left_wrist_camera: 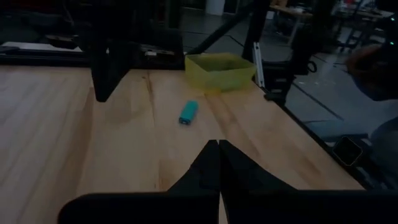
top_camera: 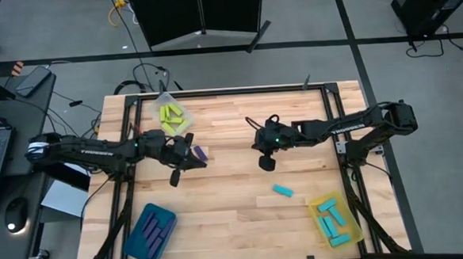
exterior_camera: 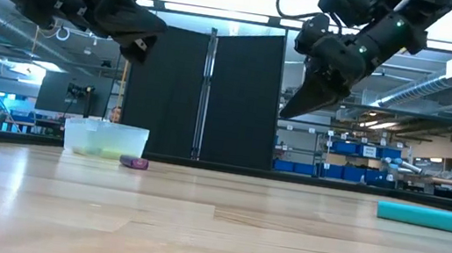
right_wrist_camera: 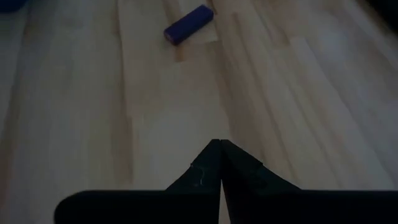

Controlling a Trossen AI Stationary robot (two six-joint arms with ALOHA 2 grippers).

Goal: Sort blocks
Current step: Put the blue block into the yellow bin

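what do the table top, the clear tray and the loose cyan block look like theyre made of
Table top: wood, pale planks with visible grain and seams, light sheen.
Clear tray: likely thin translucent plastic; the yellow-green blocks inside show through its wall.
Cyan block: opaque, matte, uniform colour with crisp edges; probably plastic or painted wood, the look leaves it open.
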